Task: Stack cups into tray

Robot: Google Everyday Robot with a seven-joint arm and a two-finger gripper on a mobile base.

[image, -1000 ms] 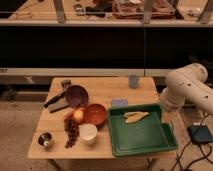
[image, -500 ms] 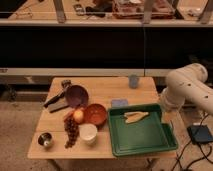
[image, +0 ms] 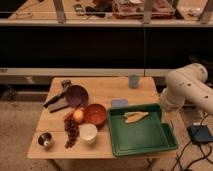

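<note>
Wooden table (image: 107,89); pincer hidden at right

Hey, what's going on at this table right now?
A robot arm hangs at the right edge of the table, beside the green tray; its gripper isn't in view. Whether it's handling anything can't be told. The blue-grey cup stands at the back of the table and the steel cup at the front left corner, both outside the tray. The tray holds only a pale flat piece.

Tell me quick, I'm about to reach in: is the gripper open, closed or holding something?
Gripper: not visible, somewhere behind the white arm at the tray's far right corner; state cannot be told.
</note>
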